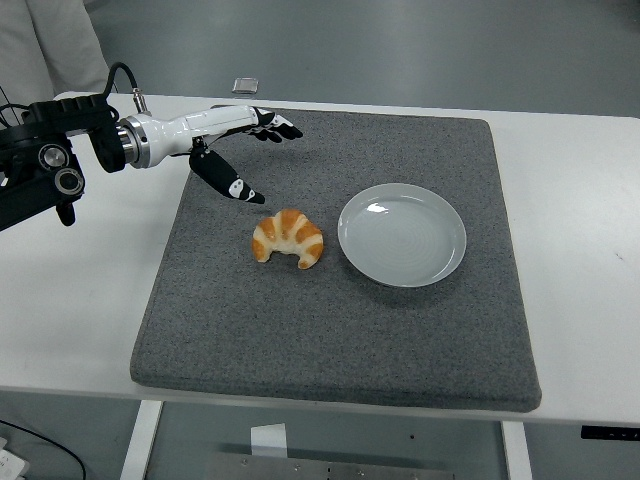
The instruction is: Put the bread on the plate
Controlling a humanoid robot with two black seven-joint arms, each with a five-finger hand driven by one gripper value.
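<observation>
The left robot hand (pixel 228 145) reaches in over the upper left of the grey mat (pixel 330 330), fingers spread wide and holding nothing, thumb pointing down toward the bread (pixel 288 238). The bread, a croissant, lies on the mat just left of the plate (pixel 402 235), not touching it. The plate is bare. The mat covers most of the white desk (pixel 70 300).
</observation>
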